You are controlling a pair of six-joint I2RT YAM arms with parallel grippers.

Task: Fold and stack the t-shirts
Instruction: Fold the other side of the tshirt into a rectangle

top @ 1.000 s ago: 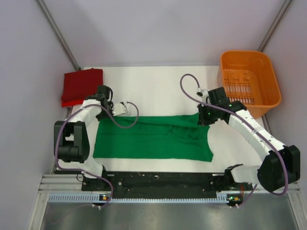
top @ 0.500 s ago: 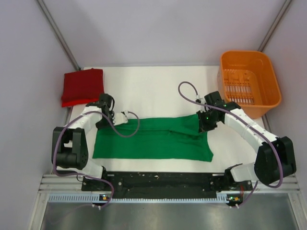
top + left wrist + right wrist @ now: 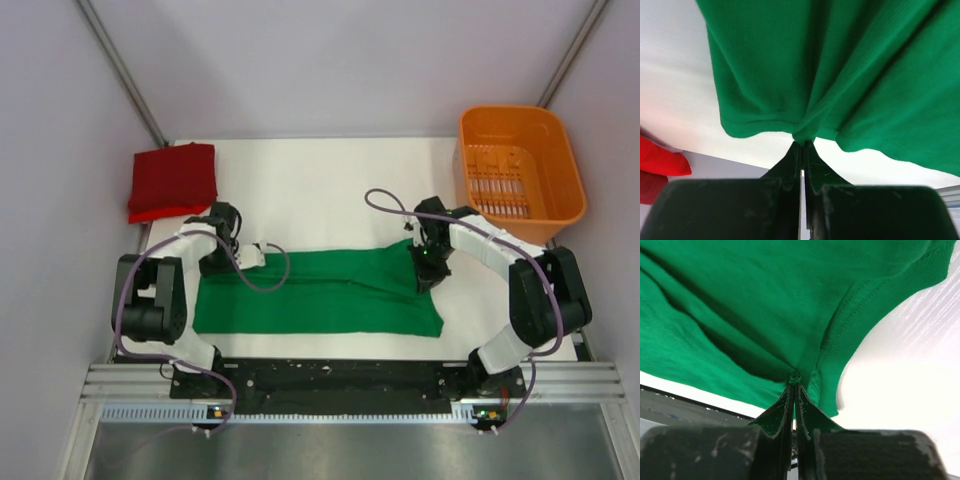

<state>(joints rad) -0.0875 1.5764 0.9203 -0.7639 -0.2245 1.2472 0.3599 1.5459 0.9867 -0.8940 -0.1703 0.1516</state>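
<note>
Fold in hand: my left pincer (image 3: 802, 142) and right pincer (image 3: 794, 383) clamp the green t-shirt (image 3: 320, 295) at its left and right ends, which I judge should next be drawn evenly to the near hem.

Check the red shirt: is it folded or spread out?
Folded. The red shirt sits as a compact rectangle, no sleeves showing, with a second layer peeking out along its near edge.

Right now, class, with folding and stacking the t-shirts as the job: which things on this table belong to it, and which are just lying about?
Belongs to the job:
- green t-shirt, spread out and pinched by the left fingers and the right fingers
- dark red t-shirt, folded at the far left

Just lying about:
- orange basket, far right
</note>
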